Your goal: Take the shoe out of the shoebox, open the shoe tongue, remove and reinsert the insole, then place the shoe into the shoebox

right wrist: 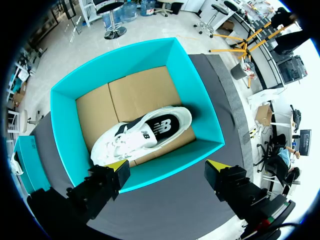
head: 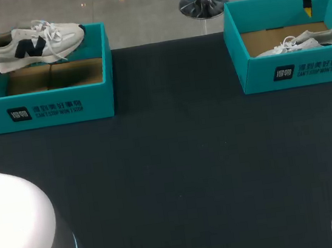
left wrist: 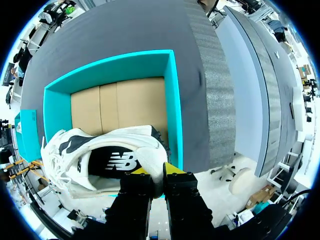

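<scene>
Nearest, the two rounded white arm bases (head: 15,235) are seen at the near corners of the table (head: 177,159), and its dark top is spread between them.

Farther on, at the far left corner, the left shoebox (head: 44,106) is set, teal outside with a brown cardboard floor. Above it the shoe (head: 33,45) is held in the air, clear of the floor and about level with the rim. Its heel is turned toward the table's left edge and its toe lies over the box's far right corner. The left gripper (left wrist: 157,172) is closed narrowly on the heel collar, with one yellow tip inside the opening and one outside.

At the far right corner the right shoebox (head: 293,70) is placed, and a second shoe (right wrist: 145,132) is laid on its floor. The right gripper (right wrist: 166,170) is spread wide above that box's rim, with nothing between its fingers.

The shoe is judged light, with a soft upper and a springy sole. The heel collar is likely its stiffest part, so a hold there should be sound. The loose laces may be caught on the rim. The tongue and insole are probably limp and best pinched at an edge.
</scene>
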You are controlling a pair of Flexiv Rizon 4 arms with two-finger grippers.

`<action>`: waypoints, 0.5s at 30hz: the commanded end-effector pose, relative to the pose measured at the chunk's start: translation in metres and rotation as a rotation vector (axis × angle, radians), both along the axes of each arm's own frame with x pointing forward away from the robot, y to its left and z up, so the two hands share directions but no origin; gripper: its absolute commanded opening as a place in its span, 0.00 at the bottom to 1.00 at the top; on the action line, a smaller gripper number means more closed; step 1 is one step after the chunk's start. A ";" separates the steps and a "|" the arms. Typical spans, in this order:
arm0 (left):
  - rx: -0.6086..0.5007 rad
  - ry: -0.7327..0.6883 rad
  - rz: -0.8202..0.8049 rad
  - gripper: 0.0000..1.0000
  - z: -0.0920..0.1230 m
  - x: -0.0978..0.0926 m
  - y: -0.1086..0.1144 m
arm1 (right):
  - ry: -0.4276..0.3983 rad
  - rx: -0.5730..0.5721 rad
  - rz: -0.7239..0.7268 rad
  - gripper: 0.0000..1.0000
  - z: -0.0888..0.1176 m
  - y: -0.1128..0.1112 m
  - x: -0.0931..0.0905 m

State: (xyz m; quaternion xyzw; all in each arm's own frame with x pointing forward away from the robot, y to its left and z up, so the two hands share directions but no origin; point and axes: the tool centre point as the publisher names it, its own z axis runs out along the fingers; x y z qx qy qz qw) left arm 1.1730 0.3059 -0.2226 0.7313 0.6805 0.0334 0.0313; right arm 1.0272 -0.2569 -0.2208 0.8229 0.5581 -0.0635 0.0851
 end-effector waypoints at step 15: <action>0.036 -0.109 -0.023 0.00 0.115 -0.016 0.013 | -0.004 0.000 0.000 1.00 0.000 0.000 -0.001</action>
